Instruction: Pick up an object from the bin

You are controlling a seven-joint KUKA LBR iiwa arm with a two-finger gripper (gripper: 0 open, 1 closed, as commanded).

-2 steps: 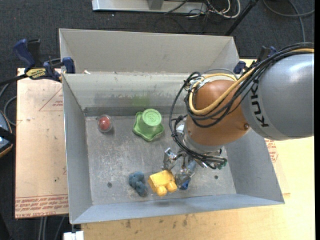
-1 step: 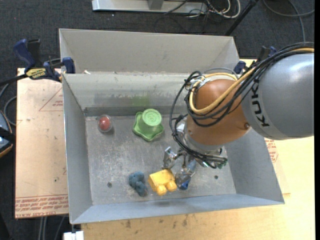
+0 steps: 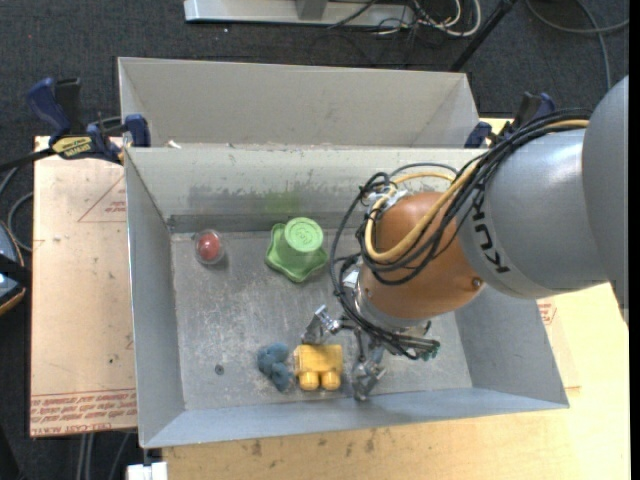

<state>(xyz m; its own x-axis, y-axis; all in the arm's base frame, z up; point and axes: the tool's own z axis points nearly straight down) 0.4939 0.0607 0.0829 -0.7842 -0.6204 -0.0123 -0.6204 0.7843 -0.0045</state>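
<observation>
Hovering low, pincer (image 3: 345, 353) spread wide beside yellow block (image 3: 318, 365) (blue lump (image 3: 275, 363) just beyond), probably positioned to straddle it.

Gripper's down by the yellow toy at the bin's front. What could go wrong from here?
The gripper looks open but sits off the middle of the yellow toy, so closing may catch only an edge and slip. The blue lump lies against the toy and could get dragged along. The bin has its front wall close; a finger might scrape it.
</observation>
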